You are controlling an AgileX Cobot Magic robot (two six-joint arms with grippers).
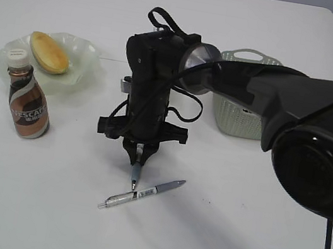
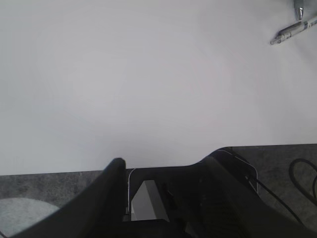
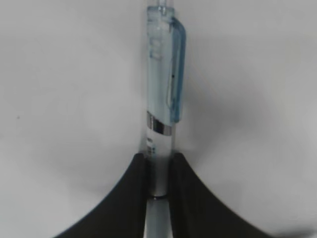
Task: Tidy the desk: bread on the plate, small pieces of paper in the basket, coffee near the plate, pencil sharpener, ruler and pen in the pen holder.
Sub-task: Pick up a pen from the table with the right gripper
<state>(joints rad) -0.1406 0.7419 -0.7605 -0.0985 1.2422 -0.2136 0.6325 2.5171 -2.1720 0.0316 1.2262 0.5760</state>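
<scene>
The pen (image 1: 155,190) lies slantwise on the white desk (image 1: 230,237), blue-grey writing tip to the right. My right gripper (image 1: 133,186) points straight down and is shut on a second pen's barrel. In the right wrist view the black fingers (image 3: 136,171) press both sides of the second pen (image 3: 161,74) just below the chrome ring. The bread (image 1: 49,52) lies on the green plate (image 1: 87,54), and the coffee (image 1: 28,104) stands just in front. The basket (image 1: 237,120) sits behind the right arm. My left gripper (image 2: 168,163) hangs open and empty at the desk's near edge. Pen holder, ruler, pencil sharpener and paper are out of view.
The right arm's bulky body (image 1: 317,143) fills the right foreground and hides part of the basket. In the left wrist view the held pen's tip (image 2: 290,33) shows at the top right, with dark floor (image 2: 29,188) below the desk edge.
</scene>
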